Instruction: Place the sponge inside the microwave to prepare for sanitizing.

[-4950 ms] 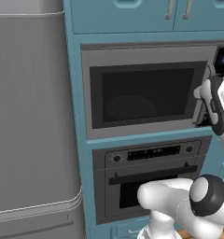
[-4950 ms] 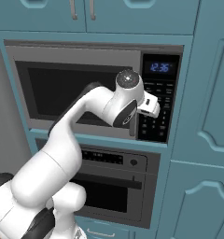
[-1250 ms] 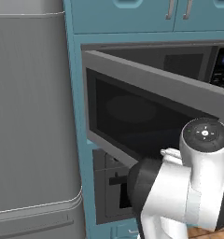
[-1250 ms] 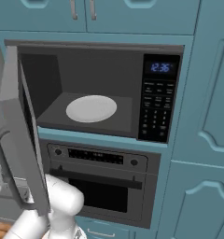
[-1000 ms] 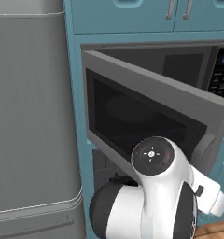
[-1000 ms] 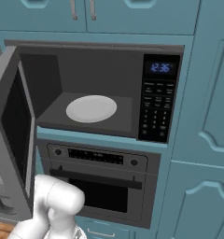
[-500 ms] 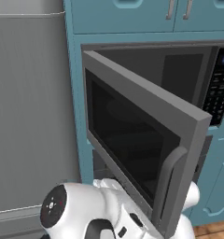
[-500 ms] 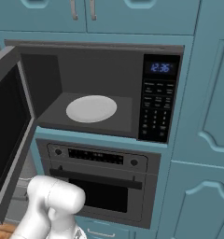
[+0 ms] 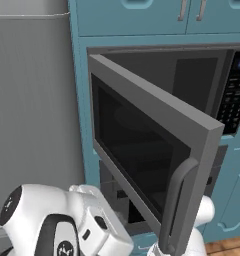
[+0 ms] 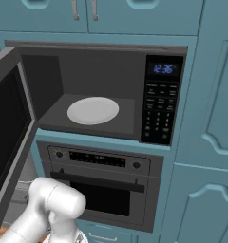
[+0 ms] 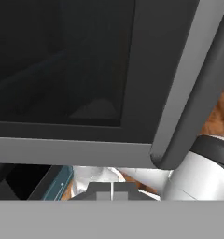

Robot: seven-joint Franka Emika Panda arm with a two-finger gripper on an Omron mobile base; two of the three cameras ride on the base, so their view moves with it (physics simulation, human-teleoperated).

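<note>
The microwave (image 10: 94, 102) stands with its door (image 9: 152, 155) swung wide and its pale turntable (image 10: 93, 110) bare, so opening is done; fetching and placing the sponge remains (I cannot see a sponge, so cannot tell where it lies). The right base view shows cavity and keypad (image 10: 159, 114); the hand view looks at the door's outer face and handle (image 11: 198, 88), the gripper (image 11: 112, 189) with jaws together, holding nothing.

The microwave (image 10: 101, 90) has a matt grey, metal-looking casing and bar handle (image 9: 174, 205), with a dark glossy glass door (image 9: 137, 150). Its turntable (image 10: 93, 110) at 12 o'clock looks smooth and pale; the keypad (image 10: 158, 111) is black plastic.
</note>
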